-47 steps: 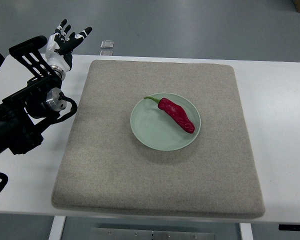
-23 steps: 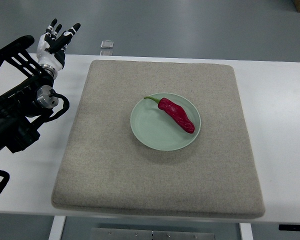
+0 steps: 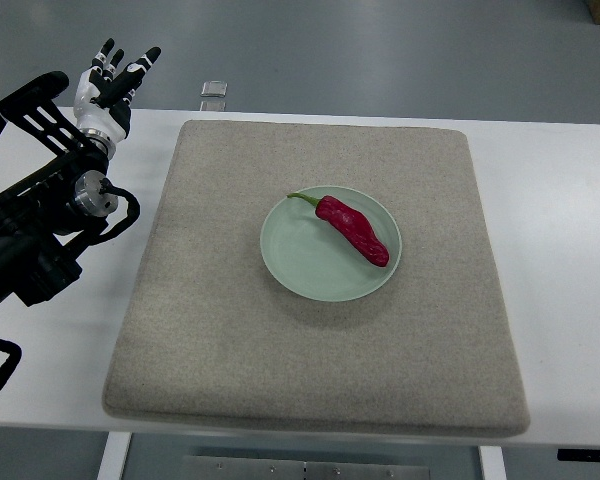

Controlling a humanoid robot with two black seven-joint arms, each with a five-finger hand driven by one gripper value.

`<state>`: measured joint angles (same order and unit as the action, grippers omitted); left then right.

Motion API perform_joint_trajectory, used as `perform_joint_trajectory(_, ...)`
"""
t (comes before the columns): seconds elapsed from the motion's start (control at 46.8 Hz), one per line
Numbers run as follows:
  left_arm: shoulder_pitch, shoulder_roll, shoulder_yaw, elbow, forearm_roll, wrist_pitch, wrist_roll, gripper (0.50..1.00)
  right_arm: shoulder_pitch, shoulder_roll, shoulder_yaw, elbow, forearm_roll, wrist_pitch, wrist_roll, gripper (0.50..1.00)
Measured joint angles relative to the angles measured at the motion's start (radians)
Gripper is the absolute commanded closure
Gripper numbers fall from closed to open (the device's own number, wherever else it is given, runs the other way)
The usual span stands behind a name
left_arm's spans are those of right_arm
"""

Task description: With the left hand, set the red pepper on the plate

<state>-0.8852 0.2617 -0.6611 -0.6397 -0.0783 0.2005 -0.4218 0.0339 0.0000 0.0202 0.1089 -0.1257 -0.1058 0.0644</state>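
The pepper [image 3: 354, 229] lies on the plate [image 3: 300, 262], well right of the left robot hand [image 3: 108, 85], which is released, empty: placement appears complete.

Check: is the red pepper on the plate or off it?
On it: the red pepper lies inside the plate, released; the left hand is far away, open.

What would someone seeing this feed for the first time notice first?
The red pepper stands out most, lying on the pale green plate in the middle of the grey mat. Next comes the left robot hand at the far left corner of the white table, fingers spread and holding nothing, well clear of the plate.
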Motion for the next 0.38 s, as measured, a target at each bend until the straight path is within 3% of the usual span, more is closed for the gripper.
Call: perform_joint_trajectory(0.385,0.000,0.000,-0.002,0.000,0.000,0.010,-0.002,0.501,0.001,0.000,0.001,0.009,-0.005,0.003,0.000,0.572)
